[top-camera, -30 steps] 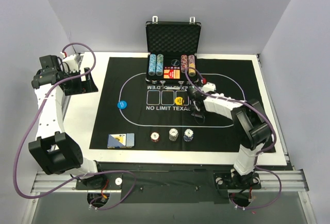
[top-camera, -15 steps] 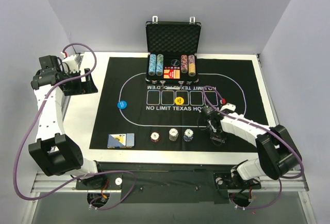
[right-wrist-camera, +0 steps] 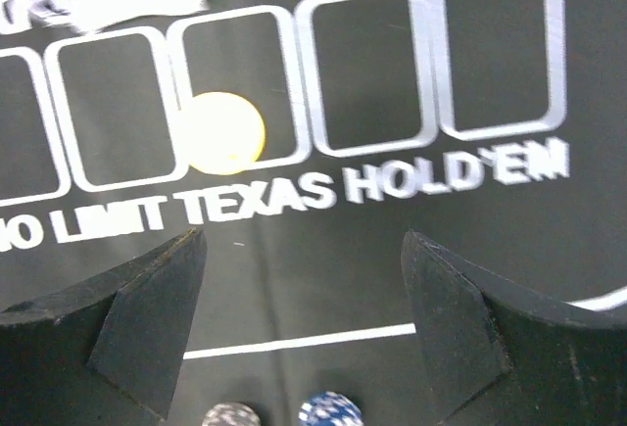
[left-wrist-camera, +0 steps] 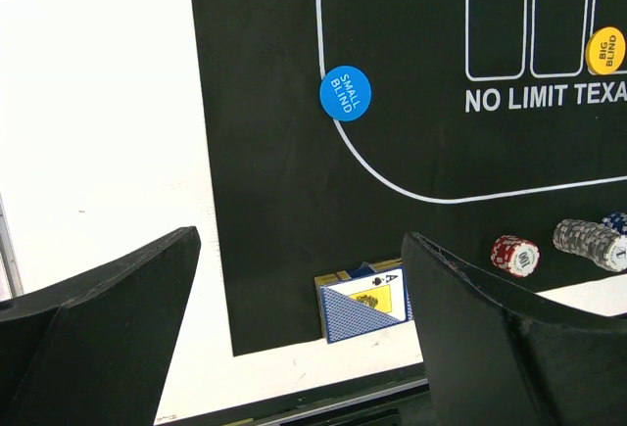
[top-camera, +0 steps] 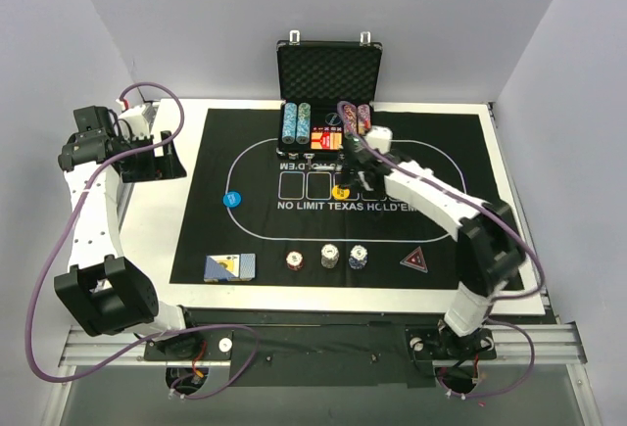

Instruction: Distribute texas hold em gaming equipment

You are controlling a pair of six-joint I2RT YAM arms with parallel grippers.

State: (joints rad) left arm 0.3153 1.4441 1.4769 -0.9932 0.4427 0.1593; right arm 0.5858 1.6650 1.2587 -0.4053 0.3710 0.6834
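Note:
The blue-backed card deck lies at the mat's front left and shows between my left fingers in the left wrist view. Three small chip stacks, red, grey and blue, stand along the front. The blue disc lies at the left, and the yellow disc at the centre. The black-red triangular marker lies at the front right. My right gripper is open and empty over the mat beside the yellow disc. My left gripper is open and empty off the mat's left edge.
The open black case with chip columns stands at the mat's far edge. The black mat with white lettering covers most of the white table. Grey walls close in on three sides.
My right gripper carried the triangular marker to the mat's front right, left it there, then swung back to the centre beside the yellow disc. The left arm has not moved.

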